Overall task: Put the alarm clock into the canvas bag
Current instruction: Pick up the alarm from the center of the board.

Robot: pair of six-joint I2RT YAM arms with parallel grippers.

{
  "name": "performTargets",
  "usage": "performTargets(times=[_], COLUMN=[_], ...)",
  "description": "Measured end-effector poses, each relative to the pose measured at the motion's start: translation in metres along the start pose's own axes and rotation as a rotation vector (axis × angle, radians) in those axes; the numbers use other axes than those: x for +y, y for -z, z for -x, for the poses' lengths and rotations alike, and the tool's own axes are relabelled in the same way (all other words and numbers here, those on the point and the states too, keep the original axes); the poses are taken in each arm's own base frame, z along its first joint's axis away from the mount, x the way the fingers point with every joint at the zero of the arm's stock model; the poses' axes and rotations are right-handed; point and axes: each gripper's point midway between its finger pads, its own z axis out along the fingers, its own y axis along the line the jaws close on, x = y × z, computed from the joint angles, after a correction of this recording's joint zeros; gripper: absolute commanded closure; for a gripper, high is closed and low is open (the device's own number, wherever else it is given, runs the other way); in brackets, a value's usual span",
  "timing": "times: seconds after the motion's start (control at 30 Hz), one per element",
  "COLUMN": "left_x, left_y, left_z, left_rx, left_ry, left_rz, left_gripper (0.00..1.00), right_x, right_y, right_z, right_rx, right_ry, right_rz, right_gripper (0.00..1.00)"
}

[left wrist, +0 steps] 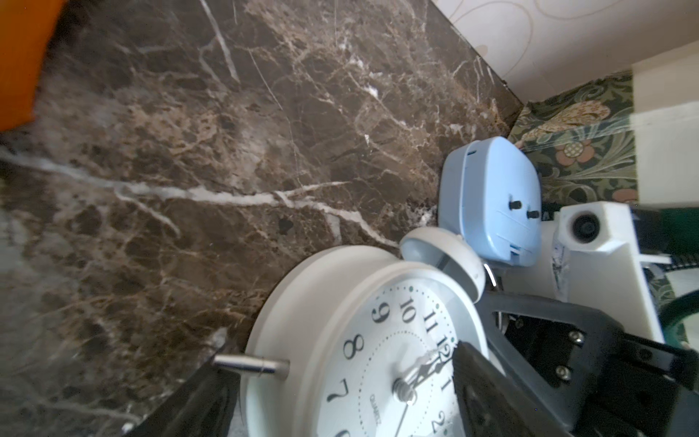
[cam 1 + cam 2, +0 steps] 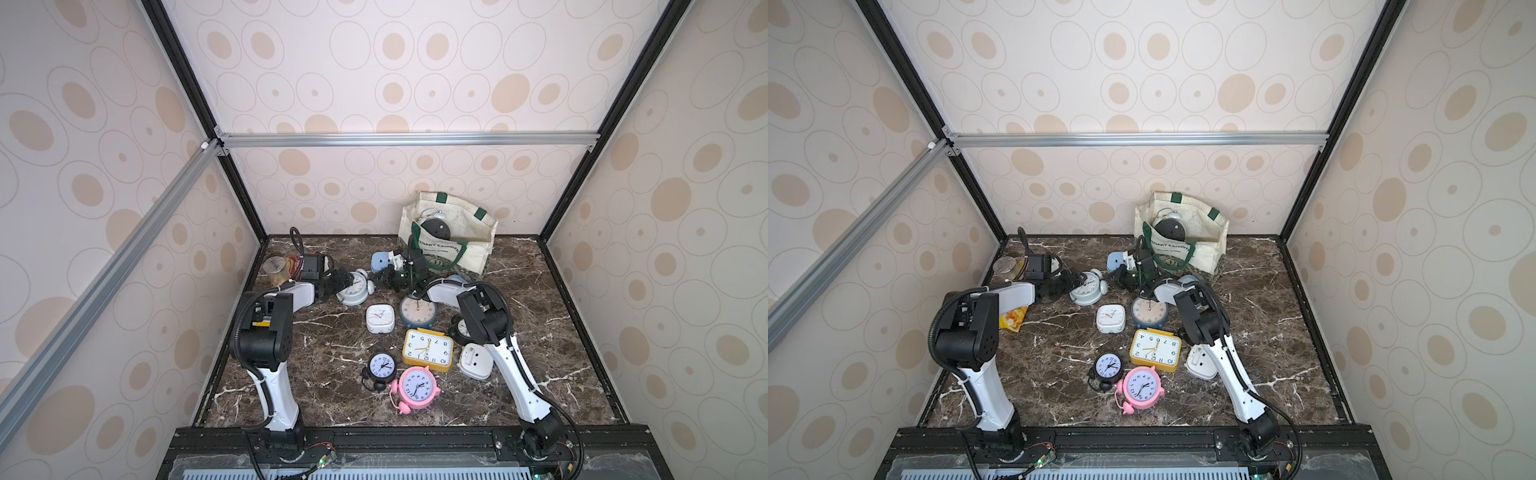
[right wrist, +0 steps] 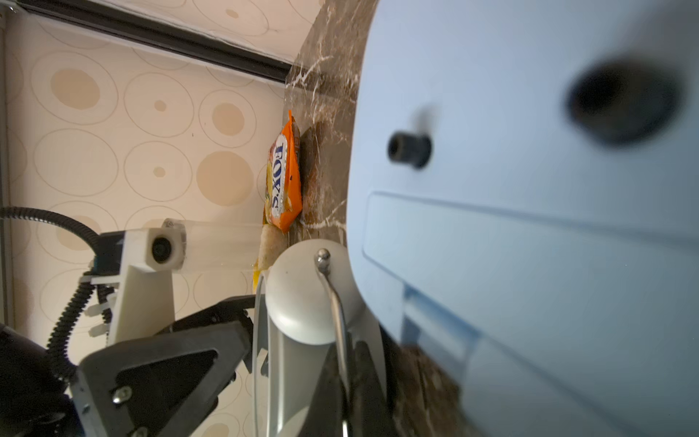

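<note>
A white twin-bell alarm clock point(image 2: 354, 286), probably light, rigid, slippery: right end effector point(image 3: 346, 365) clamped on its wire handle point(image 3: 333, 299); left end effector point(image 2: 344, 281) open astride it.

The orange sweet packet point(image 3: 283, 178) at the far left reads "FOX'S" in blue. The white round twin-bell alarm clock point(image 1: 363, 340) shows black numerals 7 to 12, 1 and 2, and "QUARTZ" low on its dial. The cream canvas bag point(image 2: 473, 253), far and right of centre, bears green capitals, "ENARY EXHIBITIO" legible; the line beneath is too small. The yellow rectangular alarm clock point(image 2: 428, 349) shows 1 to 12, its 12 nearest. The pink twin-bell alarm clock point(image 2: 417, 387) and small black round alarm clock point(image 2: 382, 365) have numbered dials.
</note>
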Motion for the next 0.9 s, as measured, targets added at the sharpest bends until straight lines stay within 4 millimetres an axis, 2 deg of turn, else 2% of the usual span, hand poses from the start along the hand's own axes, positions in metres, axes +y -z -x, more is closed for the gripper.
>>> performTargets(times=[0.1, 0.17, 0.33, 0.47, 0.6, 0.73, 0.83, 0.9], left_x=[-0.009, -0.02, -0.057, -0.077, -0.091, -0.105, -0.12, -0.128], left_y=[0.025, 0.048, 0.125, 0.182, 0.226, 0.247, 0.253, 0.254], left_z=[0.007, 0.018, 0.046, 0.049, 0.038, 0.011, -0.019, -0.035], left_rx=[-0.039, -0.093, -0.273, -0.38, -0.442, -0.433, -0.38, -0.351], left_ry=[-0.019, -0.042, -0.112, -0.167, -0.233, -0.305, -0.362, -0.389], left_rz=[0.001, -0.009, -0.071, -0.117, -0.168, -0.275, -0.408, -0.506], left_gripper=[0.05, 0.02, 0.02, 0.02, 0.02, 0.02, 0.01, 0.02], right_x=[0.01, 0.025, 0.088, 0.149, 0.205, 0.248, 0.267, 0.269], right_y=[0.013, 0.024, 0.064, 0.103, 0.147, 0.191, 0.226, 0.255], right_z=[-0.004, -0.005, 0.004, 0.014, 0.023, 0.043, 0.072, 0.096], right_rx=[-0.003, -0.008, -0.068, -0.135, -0.217, -0.322, -0.423, -0.5], right_ry=[0.006, 0.021, 0.117, 0.218, 0.329, 0.444, 0.509, 0.531], right_rz=[-0.008, -0.007, 0.017, 0.044, 0.029, -0.049, -0.132, -0.213], right_gripper=[1.0, 1.0, 1.0, 1.0, 1.0, 1.0, 1.0, 1.0])
